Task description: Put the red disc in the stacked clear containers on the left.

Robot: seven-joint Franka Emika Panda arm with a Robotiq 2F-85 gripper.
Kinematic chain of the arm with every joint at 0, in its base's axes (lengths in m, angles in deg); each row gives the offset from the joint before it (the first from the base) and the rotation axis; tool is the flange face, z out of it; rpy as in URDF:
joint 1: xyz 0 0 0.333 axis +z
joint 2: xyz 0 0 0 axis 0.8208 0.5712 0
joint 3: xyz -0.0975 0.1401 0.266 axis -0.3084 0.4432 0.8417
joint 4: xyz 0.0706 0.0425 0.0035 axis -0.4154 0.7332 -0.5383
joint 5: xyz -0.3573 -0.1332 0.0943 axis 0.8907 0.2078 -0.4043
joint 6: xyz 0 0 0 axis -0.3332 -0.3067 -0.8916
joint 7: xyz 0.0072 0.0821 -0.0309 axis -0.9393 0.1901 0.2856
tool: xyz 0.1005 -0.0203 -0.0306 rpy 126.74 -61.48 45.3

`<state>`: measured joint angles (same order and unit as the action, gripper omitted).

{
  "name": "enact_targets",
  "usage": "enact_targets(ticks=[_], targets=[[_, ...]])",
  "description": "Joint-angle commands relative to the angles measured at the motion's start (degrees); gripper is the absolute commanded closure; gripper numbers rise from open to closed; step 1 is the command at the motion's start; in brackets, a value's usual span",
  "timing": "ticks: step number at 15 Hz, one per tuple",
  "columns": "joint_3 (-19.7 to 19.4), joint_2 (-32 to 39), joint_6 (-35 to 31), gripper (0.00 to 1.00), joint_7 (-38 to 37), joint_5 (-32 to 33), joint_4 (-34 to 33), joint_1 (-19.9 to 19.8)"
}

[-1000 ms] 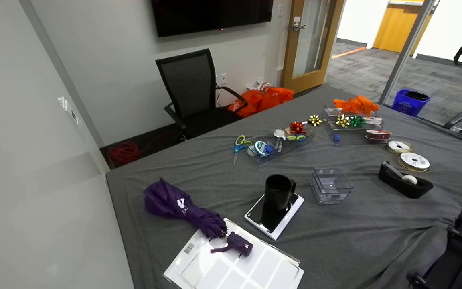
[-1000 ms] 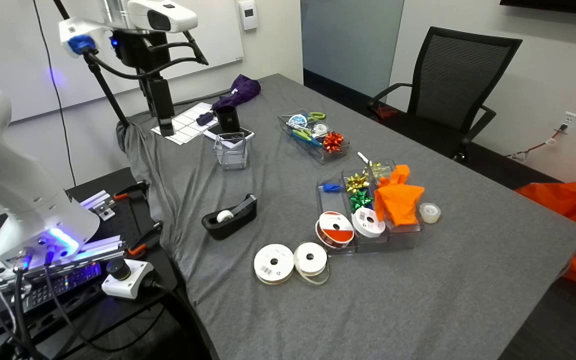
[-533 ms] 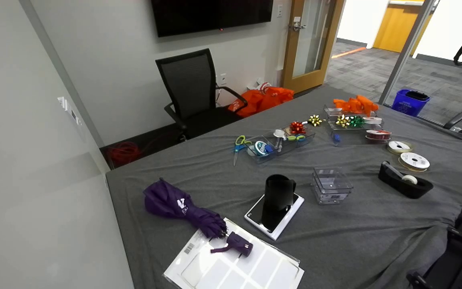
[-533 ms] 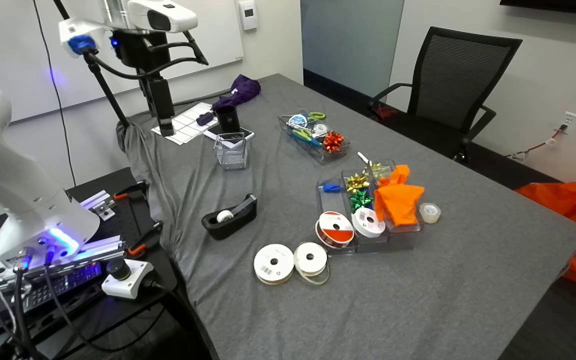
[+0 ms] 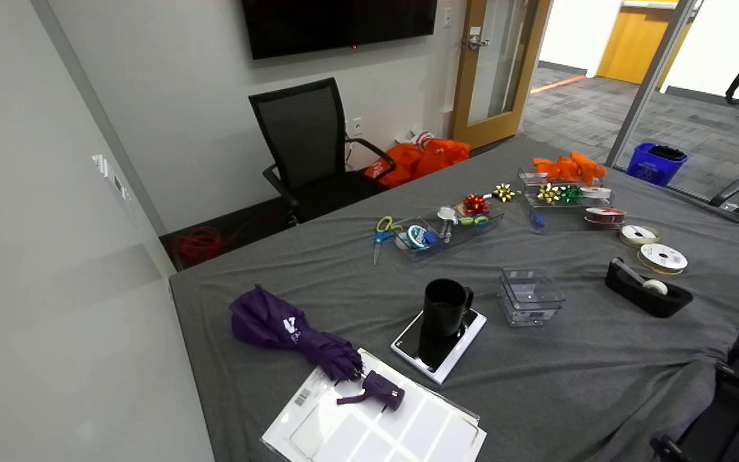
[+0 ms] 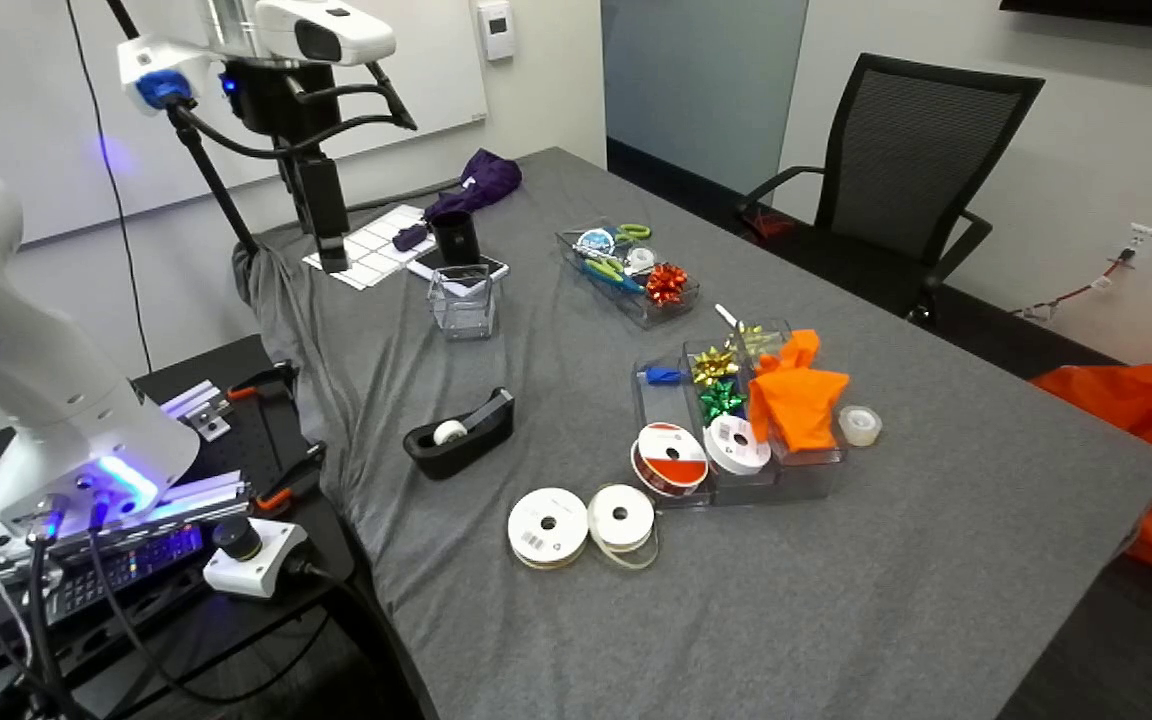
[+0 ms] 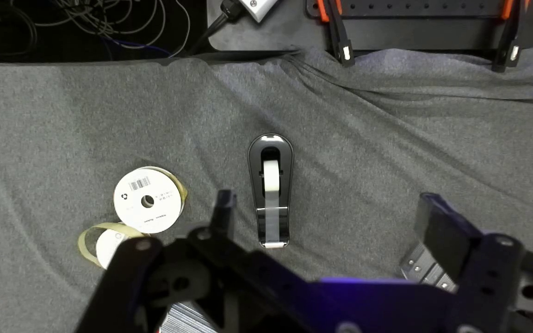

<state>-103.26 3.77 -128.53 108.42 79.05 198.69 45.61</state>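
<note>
The stacked clear containers stand upright on the grey cloth beside a black mug. They also show in an exterior view. The only red disc-like thing I see is a round spool with red ribbon and a partly red face, leaning in a transparent organizer. It shows edge-on in an exterior view. My gripper is open wide and empty above the table, with the tape dispenser showing between its fingers in the wrist view. In an exterior view the gripper hangs at the table's robot side, apart from the containers.
A black tape dispenser and two white ribbon spools lie near the organizer, which holds bows and orange cloth. The mug stands on a white-edged tablet. A purple umbrella and a scissors tray lie farther off.
</note>
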Motion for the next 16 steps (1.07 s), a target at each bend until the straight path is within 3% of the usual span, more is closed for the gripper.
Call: enact_targets(ticks=[1, 3, 9, 16], targets=[[0.5, 0.1, 0.0, 0.0, 0.2, -0.3, -0.1, -0.6], [0.6, 0.3, -0.6, 0.0, 0.0, 0.1, 0.0, -0.7], [0.6, 6.9, -12.5, 0.0, 1.0, 10.7, -2.0, -1.6], [-4.0, 19.3, -39.9, 0.0, 13.0, 12.3, -2.8, -1.7]])
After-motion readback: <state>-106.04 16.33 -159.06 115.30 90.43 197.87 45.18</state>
